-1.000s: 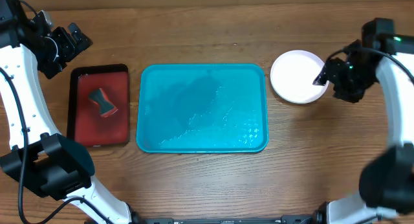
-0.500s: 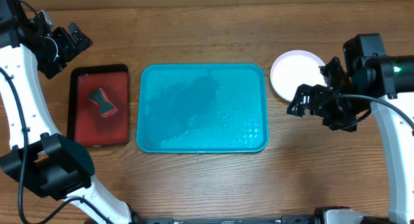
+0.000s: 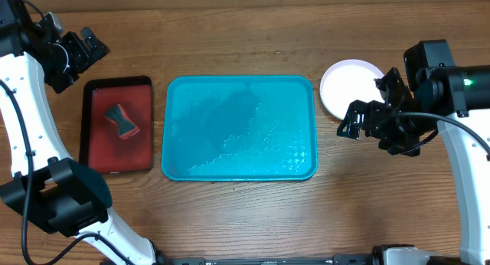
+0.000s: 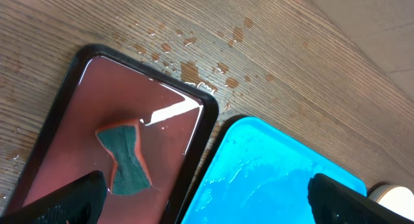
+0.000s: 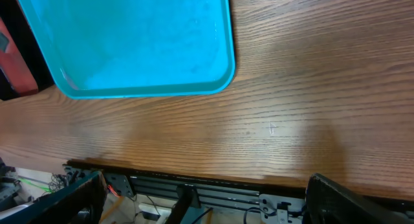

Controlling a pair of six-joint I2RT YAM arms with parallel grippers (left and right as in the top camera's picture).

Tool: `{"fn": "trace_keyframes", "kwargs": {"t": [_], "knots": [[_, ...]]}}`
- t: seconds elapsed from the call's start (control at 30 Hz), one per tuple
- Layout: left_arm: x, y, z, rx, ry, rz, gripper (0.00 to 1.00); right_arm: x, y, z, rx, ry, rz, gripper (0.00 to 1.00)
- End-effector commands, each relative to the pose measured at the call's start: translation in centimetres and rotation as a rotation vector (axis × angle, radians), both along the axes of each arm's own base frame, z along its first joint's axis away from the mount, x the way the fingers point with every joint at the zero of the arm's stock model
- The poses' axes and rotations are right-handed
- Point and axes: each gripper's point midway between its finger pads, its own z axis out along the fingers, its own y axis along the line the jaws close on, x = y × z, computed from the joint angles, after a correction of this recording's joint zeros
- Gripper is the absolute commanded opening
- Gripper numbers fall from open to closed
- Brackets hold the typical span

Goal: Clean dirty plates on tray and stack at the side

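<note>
The turquoise tray (image 3: 239, 127) lies in the middle of the table, wet and with no plates on it. It also shows in the left wrist view (image 4: 272, 179) and the right wrist view (image 5: 129, 43). A white plate (image 3: 346, 85) sits on the table to the right of the tray; its edge shows in the left wrist view (image 4: 396, 197). The lime-green and pale blue plates do not show. My right gripper (image 3: 351, 121) is open and empty, just in front of the white plate; its own view (image 5: 207, 198) shows the table's front edge. My left gripper (image 3: 90, 44) is open and empty at the far left; its own view (image 4: 207, 201) looks down past it.
A dark red black-rimmed tray (image 3: 116, 125) stands left of the turquoise tray and holds a green and orange sponge (image 3: 122, 121), also seen in the left wrist view (image 4: 126, 156). Water drops (image 4: 194, 68) lie on the wood behind it. The table's front edge (image 5: 194, 179) shows in the right wrist view.
My right arm has left the white plate, swung forward and to the left, and now holds nearly still. The plate stays where it was. The left arm has not moved.
</note>
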Motion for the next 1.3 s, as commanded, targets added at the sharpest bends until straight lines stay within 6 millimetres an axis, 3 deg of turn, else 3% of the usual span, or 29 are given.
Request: {"fn": "trace_keyframes", "kwargs": {"t": [0.0,0.43,0.6,0.73,0.83,0.93,1.03,1.13,1.27], "knots": [[0.2,-0.4,-0.1,-0.006,-0.004,-0.022,1.00,-0.1,-0.1,0.4,-0.006,-0.021,0.008,1.00],[0.2,-0.4,-0.1,-0.006,-0.005,-0.022,1.00,0.5,-0.8,0.8,-0.049,-0.092,0.027,1.00],[0.2,-0.3,-0.1,-0.006,-0.005,-0.022,1.00,2.5,0.6,5.6,-0.014,-0.448,0.059,1.00],[0.2,-0.3,-0.1,-0.006,-0.005,-0.022,1.00,0.6,1.3,9.5,0.010,-0.712,0.086,1.00],[0.2,-0.4,-0.1,-0.006,-0.004,-0.022,1.00,-1.9,0.7,10.9,0.011,-0.875,0.072,1.00],[0.2,-0.3,-0.1,-0.006,-0.004,-0.022,1.00,-4.8,-0.4,10.4,-0.017,-0.977,0.043,1.00],[0.2,-0.4,-0.1,-0.006,-0.005,-0.022,1.00,-7.3,-1.2,8.7,-0.038,-1.034,0.021,1.00],[0.2,-0.3,-0.1,-0.006,-0.005,-0.022,1.00,-8.4,-1.6,7.3,-0.045,-1.097,0.005,1.00],[0.2,-0.4,-0.1,-0.006,-0.005,-0.022,1.00,-8.3,-1.7,6.4,-0.035,-1.247,-0.013,1.00]]}}
